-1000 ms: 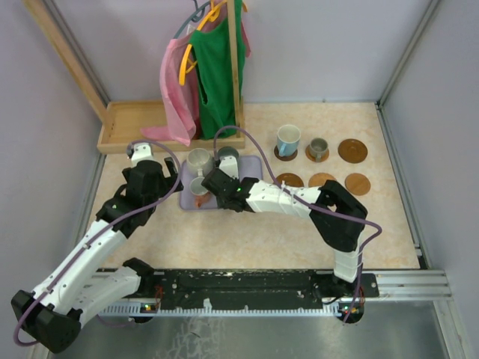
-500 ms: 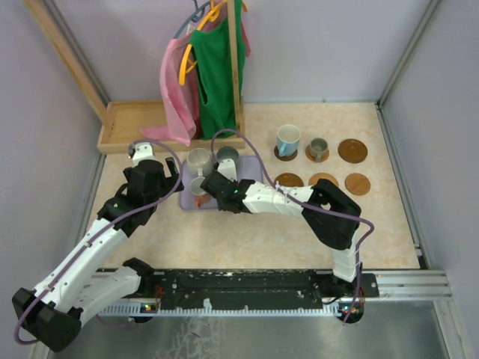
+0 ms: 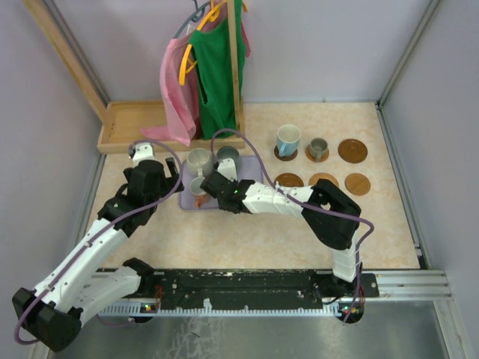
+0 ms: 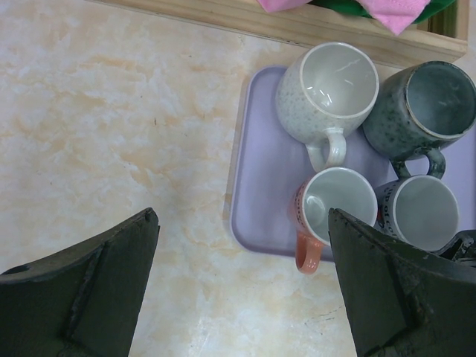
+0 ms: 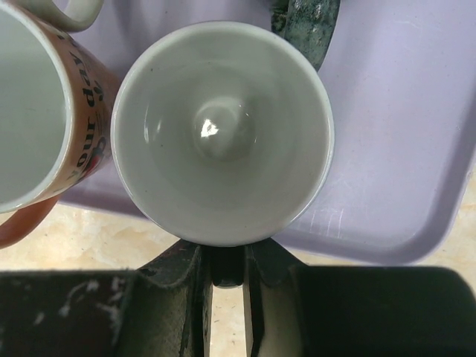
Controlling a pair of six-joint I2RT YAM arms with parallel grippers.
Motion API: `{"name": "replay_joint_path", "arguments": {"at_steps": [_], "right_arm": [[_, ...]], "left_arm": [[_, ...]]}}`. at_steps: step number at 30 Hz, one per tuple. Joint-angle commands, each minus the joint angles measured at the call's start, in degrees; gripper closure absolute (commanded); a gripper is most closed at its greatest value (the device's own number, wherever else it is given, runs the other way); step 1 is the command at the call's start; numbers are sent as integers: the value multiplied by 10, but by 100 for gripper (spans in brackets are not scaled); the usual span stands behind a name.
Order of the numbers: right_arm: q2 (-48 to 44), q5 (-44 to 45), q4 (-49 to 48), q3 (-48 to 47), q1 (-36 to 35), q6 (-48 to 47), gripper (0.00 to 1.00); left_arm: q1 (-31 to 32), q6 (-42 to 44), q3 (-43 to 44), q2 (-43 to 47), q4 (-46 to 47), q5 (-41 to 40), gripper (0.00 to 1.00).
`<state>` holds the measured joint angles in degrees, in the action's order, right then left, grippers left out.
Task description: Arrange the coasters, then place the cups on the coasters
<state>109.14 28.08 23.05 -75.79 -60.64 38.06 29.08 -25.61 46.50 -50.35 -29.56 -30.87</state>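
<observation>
Six brown coasters lie in two rows at the right. A white and blue cup (image 3: 288, 140) stands on one coaster (image 3: 285, 155) and a small grey cup (image 3: 319, 147) on another (image 3: 317, 155). Four further coasters (image 3: 352, 150) (image 3: 290, 180) (image 3: 358, 184) are bare. Several cups sit on the lavender tray (image 4: 260, 171): a white speckled one (image 4: 327, 85), a dark grey-green one (image 4: 428, 104) and an orange-handled one (image 4: 335, 204). My right gripper (image 5: 225, 256) is shut on the dark handle of a white-lined cup (image 5: 222, 134) at the tray's near edge. My left gripper (image 4: 242, 223) hangs open over the table beside the tray's left edge.
A wooden tray (image 3: 123, 123) at the back left holds a rack with pink and green garments (image 3: 213, 67) on hangers. Grey walls close in the table on three sides. The right arm (image 3: 299, 198) stretches across the middle of the table towards the tray.
My right gripper has closed its fingers on the cup's handle and shifted slightly left. The left arm has not moved.
</observation>
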Motion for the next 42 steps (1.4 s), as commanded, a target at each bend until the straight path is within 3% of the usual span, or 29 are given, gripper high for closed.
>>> {"name": "replay_joint_path", "arguments": {"at_steps": [1,25,35,42], "right_arm": [[-39,38,-22,10,-4,7,100],[-296,131,69,145,8,26,100],[-452,140,73,250,135,0,100],[-490,127,71,269,229,-43,100]], "left_arm": [[-6,2,-4,-1,11,2,0],[-6,1,28,-87,72,42,0],[-6,19,43,-121,102,57,0],[-6,26,53,-138,115,71,0]]}}
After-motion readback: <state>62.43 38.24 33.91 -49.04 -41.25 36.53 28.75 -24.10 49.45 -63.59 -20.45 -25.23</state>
